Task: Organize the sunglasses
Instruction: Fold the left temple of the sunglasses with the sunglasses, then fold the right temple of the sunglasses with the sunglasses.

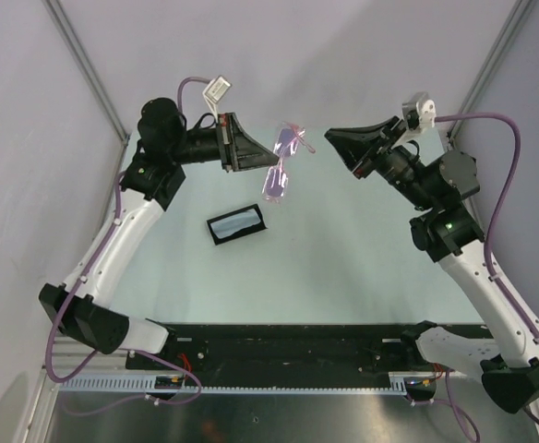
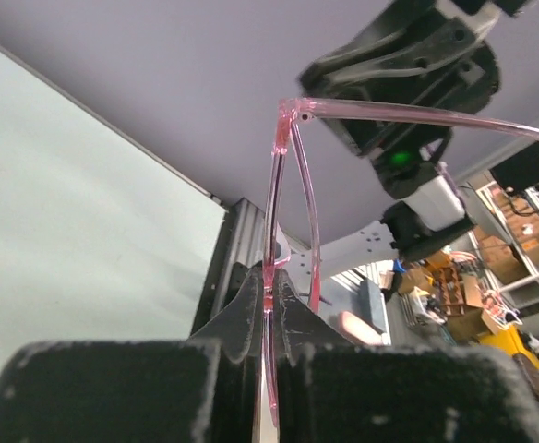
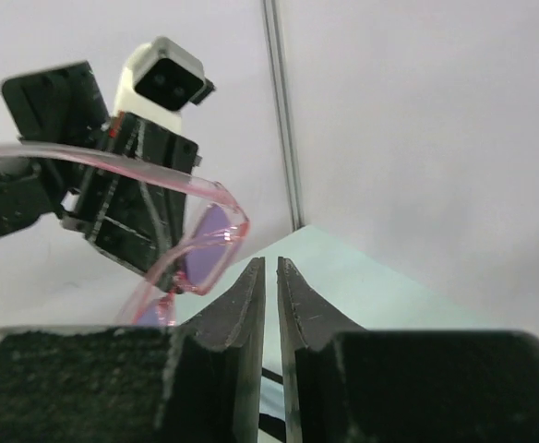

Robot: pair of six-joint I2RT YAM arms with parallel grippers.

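The sunglasses (image 1: 277, 180), with a thin pink frame and purple lenses, hang in the air above the far middle of the table. My left gripper (image 1: 264, 155) is shut on their frame. In the left wrist view the jaws (image 2: 271, 273) pinch the pink rim, and one arm of the sunglasses (image 2: 417, 113) sticks out to the right. My right gripper (image 1: 329, 137) is just right of the sunglasses and apart from them. In the right wrist view its jaws (image 3: 270, 264) stand nearly together with nothing between them, and the sunglasses (image 3: 207, 244) are to their left.
An open black oblong case (image 1: 237, 224) with a pale lining lies on the table below the sunglasses, nearer the arms' bases. Grey walls close in the table at the back and sides.
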